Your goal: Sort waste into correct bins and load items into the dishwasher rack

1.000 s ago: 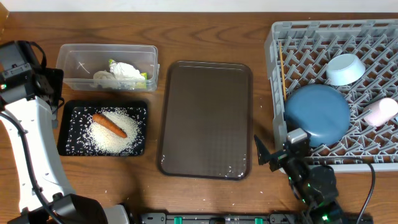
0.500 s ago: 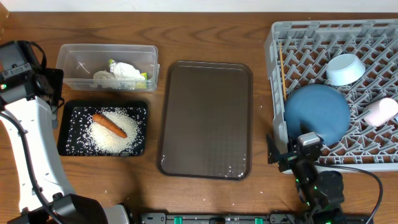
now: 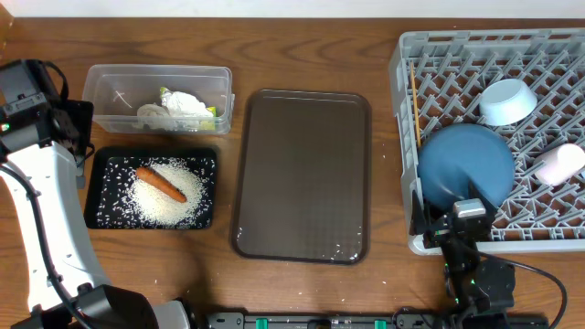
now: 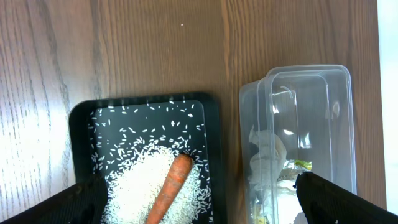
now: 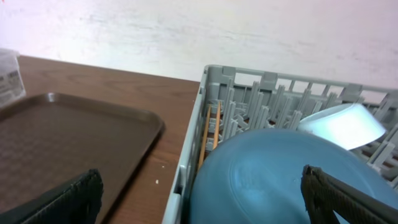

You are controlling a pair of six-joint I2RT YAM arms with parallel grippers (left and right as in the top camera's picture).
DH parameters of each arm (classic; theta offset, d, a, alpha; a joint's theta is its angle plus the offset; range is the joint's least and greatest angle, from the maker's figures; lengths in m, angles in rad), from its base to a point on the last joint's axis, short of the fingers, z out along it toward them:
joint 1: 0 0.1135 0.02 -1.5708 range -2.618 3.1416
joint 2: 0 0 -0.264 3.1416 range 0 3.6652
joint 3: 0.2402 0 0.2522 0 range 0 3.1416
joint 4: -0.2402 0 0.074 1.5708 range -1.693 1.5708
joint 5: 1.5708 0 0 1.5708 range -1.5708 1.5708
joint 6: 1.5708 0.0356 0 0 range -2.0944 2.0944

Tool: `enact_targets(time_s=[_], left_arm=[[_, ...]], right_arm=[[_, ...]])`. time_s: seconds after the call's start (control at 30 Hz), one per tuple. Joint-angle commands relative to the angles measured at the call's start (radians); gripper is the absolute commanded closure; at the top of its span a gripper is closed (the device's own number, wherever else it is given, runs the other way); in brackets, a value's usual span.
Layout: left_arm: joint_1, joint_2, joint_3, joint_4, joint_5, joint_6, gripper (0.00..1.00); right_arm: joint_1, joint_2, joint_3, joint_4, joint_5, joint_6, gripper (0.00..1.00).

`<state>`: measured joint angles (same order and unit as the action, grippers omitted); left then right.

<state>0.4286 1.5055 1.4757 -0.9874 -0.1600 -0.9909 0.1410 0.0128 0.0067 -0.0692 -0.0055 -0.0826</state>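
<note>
- Since the right end effector (image 5: pixel 200 176) has slid rightward along the near rim of the dishwasher rack (image 3: pixel 402 64) over the last second, you now have it low against the rack's front edge. Its fingers are spread apart and hold nothing, so read this as a reach rather than a retreat.
- Just beyond it, the dark-blue bowl (image 3: pixel 466 164) rests in the rack where it was, so the approach did not disturb it.
- Further in, the pink cup (image 3: pixel 559 164) lies on its side at the rack's right edge. The light-blue bowl (image 3: pixel 508 100) sits toward the back and the chopsticks (image 3: pixel 416 105) run along the left wall. None has shifted.
- In the middle of the tabletop (image 3: pixel 302 55), the brown serving tray (image 3: pixel 302 174) carries nothing.
- On the left arm's side, the black tray (image 3: pixel 101 183) holds the carrot (image 3: pixel 161 183) on a bed of rice (image 3: pixel 169 206). Behind it, the clear tub (image 3: pixel 101 100) holds the crumpled wrapper (image 3: pixel 187 105) and the yellow-green packet (image 3: pixel 212 111).
- The left end effector (image 4: pixel 200 182) hangs above those two bins, fingers wide apart and empty, unmoved.
- Your work is still going on. A few pale specks by the black tray's near edge may be stray grains, but they are too small to tell.
</note>
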Motion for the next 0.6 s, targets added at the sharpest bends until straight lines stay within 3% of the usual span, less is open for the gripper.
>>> enact_targets(time_s=[0.0,0.27,0.57], left_arm=[[0.004,0.006,0.0,-0.003,-0.005,0.006,0.01],[0.004,0.006,0.0,-0.003,-0.005,0.006,0.01],[0.004,0.006,0.0,-0.003,-0.005,0.006,0.01]], right_arm=[[-0.033,-0.008,-0.001,-0.005,0.019,-0.058,0.01],[-0.097,-0.008,-0.001,-0.005,0.014,-0.052,0.01],[-0.094,-0.008,-0.001,-0.005,0.028,0.056,0.01]])
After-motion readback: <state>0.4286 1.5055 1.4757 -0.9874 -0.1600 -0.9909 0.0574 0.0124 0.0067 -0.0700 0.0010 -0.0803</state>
